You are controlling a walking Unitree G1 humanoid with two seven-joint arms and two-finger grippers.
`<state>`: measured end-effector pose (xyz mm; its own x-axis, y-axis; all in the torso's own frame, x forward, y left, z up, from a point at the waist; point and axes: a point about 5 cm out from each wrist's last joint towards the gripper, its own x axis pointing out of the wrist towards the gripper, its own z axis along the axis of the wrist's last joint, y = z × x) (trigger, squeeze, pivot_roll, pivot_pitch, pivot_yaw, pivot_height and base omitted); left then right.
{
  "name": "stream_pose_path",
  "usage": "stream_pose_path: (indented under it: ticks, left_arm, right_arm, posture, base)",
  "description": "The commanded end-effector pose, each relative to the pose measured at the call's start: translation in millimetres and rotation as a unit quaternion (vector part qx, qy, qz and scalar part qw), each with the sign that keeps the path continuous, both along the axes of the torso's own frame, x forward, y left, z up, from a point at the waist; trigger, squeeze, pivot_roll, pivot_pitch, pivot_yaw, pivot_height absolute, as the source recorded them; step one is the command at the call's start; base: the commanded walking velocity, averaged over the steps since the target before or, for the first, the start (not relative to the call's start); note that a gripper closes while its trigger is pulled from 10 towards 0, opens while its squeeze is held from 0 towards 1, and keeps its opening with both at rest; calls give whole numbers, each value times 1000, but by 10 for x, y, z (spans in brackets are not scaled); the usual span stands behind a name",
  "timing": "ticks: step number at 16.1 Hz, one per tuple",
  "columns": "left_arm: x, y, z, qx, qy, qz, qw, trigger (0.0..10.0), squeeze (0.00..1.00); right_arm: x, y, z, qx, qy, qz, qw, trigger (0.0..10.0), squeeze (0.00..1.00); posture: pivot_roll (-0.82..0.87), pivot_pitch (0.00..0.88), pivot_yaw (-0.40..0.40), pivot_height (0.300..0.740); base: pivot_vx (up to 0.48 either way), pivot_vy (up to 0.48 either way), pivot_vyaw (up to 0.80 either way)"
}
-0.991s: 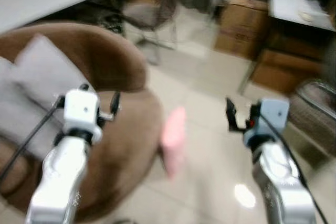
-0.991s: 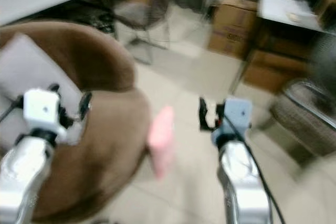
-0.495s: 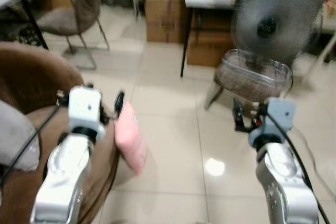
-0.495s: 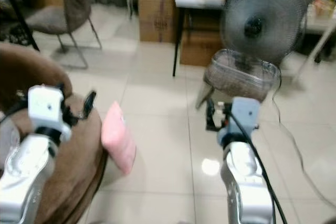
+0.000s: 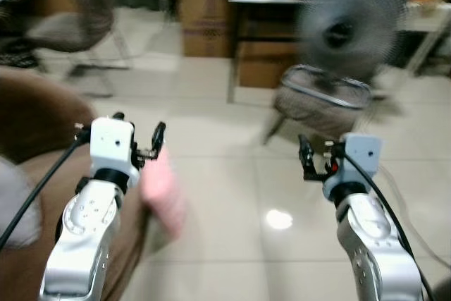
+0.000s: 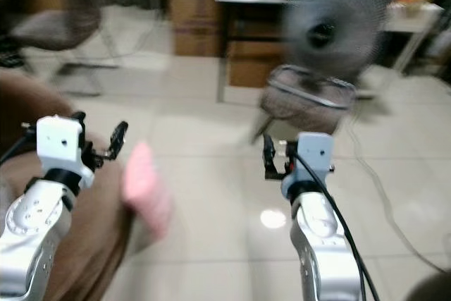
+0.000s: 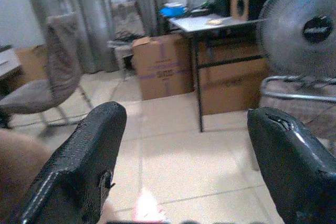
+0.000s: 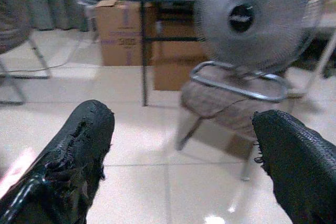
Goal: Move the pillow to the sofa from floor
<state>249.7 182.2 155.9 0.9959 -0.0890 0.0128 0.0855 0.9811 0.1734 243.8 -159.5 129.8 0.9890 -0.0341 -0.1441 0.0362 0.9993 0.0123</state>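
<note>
Pink pillow (image 5: 161,192) on floor beside brown sofa (image 5: 28,146); L gripper (image 7: 184,166) & R gripper (image 8: 184,166) both wide, empty.

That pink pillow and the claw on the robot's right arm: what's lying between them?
Bare tiled floor, seen in the left eye view, lies between the pink pillow and the right gripper.

The purple print on the cardboard box (image 7: 161,66) under the table is too blurred to read, and no other text is legible.
</note>
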Motion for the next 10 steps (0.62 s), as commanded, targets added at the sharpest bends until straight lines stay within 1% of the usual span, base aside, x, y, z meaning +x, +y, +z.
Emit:
stream_pose_path:
  ticks: [1,3,5,10]
  left_arm:
    - [17,-20,-11,1,6,-4,1000,10000,0]
    - [26,-12,-14,1,7,-3,1000,10000,0]
    - [27,2,-15,3,8,-1,1000,10000,0]
    - [37,42,-17,8,7,4,1000,10000,0]
  right_arm:
    - [48,-39,39,-1,-9,-3,1000,10000,0]
    - [91,-88,60,-1,-14,-5,1000,10000,0]
    - [104,-89,67,-2,-19,-2,1000,10000,0]
    - [107,-22,48,2,-17,15,1000,10000,0]
  posture:
    - [85,0,-25,740]
    - [88,0,-27,740]
    - [88,0,-27,740]
    - [91,0,-28,740]
  base:
    - [341,0,0]
    - [352,0,0]
    - [360,0,0]
    - [359,0,0]
